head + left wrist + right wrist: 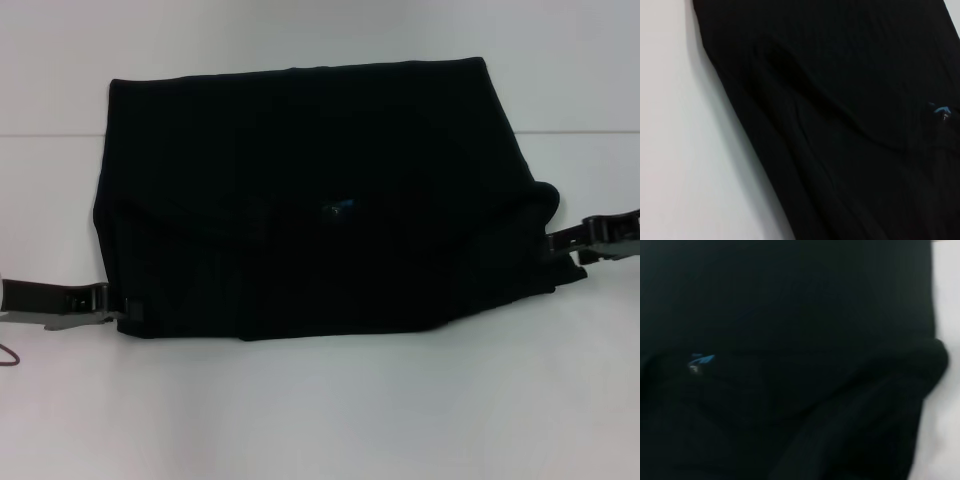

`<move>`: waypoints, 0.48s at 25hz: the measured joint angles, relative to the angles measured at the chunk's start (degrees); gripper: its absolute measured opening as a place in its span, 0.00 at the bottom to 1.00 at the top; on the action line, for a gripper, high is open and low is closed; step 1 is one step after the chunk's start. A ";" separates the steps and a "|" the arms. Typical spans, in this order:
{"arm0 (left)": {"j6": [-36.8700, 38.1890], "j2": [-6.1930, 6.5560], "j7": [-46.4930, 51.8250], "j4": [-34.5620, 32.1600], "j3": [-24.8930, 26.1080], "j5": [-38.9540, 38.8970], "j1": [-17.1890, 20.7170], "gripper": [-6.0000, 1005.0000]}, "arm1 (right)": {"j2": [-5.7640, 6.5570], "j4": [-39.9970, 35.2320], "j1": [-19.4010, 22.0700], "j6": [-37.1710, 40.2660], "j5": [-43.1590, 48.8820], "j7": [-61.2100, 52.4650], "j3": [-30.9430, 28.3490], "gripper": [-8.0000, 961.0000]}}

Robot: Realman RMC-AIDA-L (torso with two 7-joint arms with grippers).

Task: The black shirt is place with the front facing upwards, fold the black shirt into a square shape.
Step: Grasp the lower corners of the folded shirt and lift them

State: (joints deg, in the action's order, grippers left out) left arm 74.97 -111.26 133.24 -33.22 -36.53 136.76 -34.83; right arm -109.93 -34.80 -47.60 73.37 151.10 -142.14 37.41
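The black shirt (pixel 310 200) lies folded into a wide band on the white table, its blue neck label (pixel 337 207) showing near the middle. My left gripper (pixel 122 306) is at the shirt's near left corner, shut on the cloth's edge. At the right edge my right gripper (pixel 553 243) is open beside the cloth, just below a raised, rolled fold (pixel 543 198). In the left wrist view the black shirt (pixel 850 120) and its label (pixel 941 110) take up most of the picture. The right wrist view shows the black shirt (pixel 790 340), the label (pixel 701 360) and the rolled fold (pixel 935 357).
The white table (pixel 320 410) spreads around the shirt on all sides. A thin dark cable loop (pixel 8 355) lies at the left edge near my left arm. A seam in the table (pixel 50 134) runs across behind the shirt.
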 joint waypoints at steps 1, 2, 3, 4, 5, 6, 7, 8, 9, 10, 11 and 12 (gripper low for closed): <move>0.00 0.00 0.00 0.00 0.01 0.00 0.01 0.03 | -0.24 0.00 -0.29 -0.03 -0.09 0.07 0.14 0.78; 0.01 0.00 0.00 0.00 0.04 0.00 0.01 0.03 | -0.46 0.02 -0.55 -0.07 -0.16 0.19 0.23 0.78; 0.03 0.00 0.00 0.00 0.07 -0.02 0.02 0.03 | -0.74 0.21 -0.80 -0.08 -0.18 0.39 0.27 0.78; 0.07 0.00 0.01 0.00 0.07 -0.04 0.02 0.03 | -0.98 0.30 -0.96 -0.17 -0.20 0.63 0.29 0.78; 0.11 0.00 0.03 0.00 0.07 -0.06 0.03 0.03 | -1.37 0.43 -1.13 -0.22 -0.22 0.93 0.32 0.78; 0.13 0.00 0.04 0.00 0.07 -0.07 0.03 0.03 | -1.67 0.43 -1.22 -0.33 -0.24 1.15 0.33 0.78; 0.15 0.00 0.06 0.00 0.07 -0.08 0.03 0.03 | -1.94 0.33 -1.30 -0.42 -0.25 1.32 0.34 0.78; 0.16 0.00 0.07 0.00 0.07 -0.11 0.03 0.03 | -2.12 0.19 -1.35 -0.50 -0.26 1.42 0.30 0.78; 0.18 0.00 0.07 0.00 0.06 -0.15 0.03 0.03 | -2.19 0.05 -1.39 -0.49 -0.28 1.44 0.13 0.78; 0.20 0.00 0.07 0.00 0.05 -0.17 0.03 0.03 | -2.23 -0.17 -1.40 -0.50 -0.33 1.44 -0.07 0.78; 0.24 0.00 0.08 0.00 0.06 -0.18 0.00 0.03 | -2.11 -0.36 -1.34 -0.51 -0.50 1.39 -0.30 0.78; 0.34 0.00 0.10 0.00 0.05 -0.18 -0.10 0.03 | -1.91 -0.54 -1.17 -0.48 -0.87 1.32 -0.38 0.78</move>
State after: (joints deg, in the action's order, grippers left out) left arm 75.31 -111.27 133.34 -33.22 -36.48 136.58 -34.94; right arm -111.84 -35.34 -48.77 72.89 150.23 -140.82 37.03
